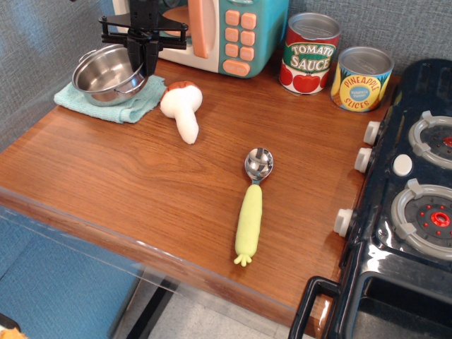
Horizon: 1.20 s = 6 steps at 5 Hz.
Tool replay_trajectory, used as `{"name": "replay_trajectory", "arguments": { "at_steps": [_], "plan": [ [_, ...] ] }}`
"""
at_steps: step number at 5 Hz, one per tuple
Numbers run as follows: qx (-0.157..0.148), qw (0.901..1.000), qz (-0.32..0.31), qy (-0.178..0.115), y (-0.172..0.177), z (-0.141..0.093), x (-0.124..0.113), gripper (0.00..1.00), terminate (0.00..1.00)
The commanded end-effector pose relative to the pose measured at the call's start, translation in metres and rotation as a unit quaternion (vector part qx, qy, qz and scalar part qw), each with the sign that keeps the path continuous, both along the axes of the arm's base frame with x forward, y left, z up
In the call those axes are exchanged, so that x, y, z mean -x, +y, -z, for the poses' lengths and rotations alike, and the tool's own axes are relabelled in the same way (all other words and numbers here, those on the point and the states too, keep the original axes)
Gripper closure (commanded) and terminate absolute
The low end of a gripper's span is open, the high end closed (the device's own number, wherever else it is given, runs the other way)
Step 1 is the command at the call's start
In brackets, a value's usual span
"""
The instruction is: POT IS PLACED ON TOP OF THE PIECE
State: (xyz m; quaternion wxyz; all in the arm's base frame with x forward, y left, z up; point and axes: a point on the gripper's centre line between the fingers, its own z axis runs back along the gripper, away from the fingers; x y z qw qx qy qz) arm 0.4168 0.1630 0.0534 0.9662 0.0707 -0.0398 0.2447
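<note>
Shiny round steel pot (107, 74) sits on the soft teal terry piece (113, 101) at the table's 10 o'clock corner. Black gripper (145, 58) at pot's 3 o'clock rim — jaws pinching it, w/ white mushroom toy (182, 109) just beside the cloth.

surface: brown wood-grain table (141, 176)
gripper (145, 62): black, at the far left corner
towel (106, 102): teal, directly beneath the gripper
mushroom toy (182, 109): just right of the gripper
spoon (253, 205): yellow-green handle, well right and nearer the front
cans (308, 53): two, far right, along the back wall
</note>
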Motion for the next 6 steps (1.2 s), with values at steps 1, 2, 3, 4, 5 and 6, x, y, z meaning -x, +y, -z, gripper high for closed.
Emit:
{"name": "replay_trajectory", "arguments": {
  "at_steps": [1,2,3,4,5,6],
  "plan": [
    [-0.008,0.9966,0.045,-0.068,-0.005,-0.05,0.005,0.0,0.0],
    [0.008,0.9933,0.078,-0.085,-0.009,-0.058,0.01,0.0,0.0],
    [0.025,0.9912,0.104,-0.078,-0.012,-0.06,0.011,0.0,0.0],
    [0.037,0.9875,0.142,-0.058,-0.013,-0.057,0.009,0.0,0.0],
    [0.037,0.9875,0.142,-0.058,-0.013,-0.057,0.009,0.0,0.0],
    [0.037,0.9875,0.142,-0.058,-0.013,-0.057,0.009,0.0,1.0]
  ]
}}
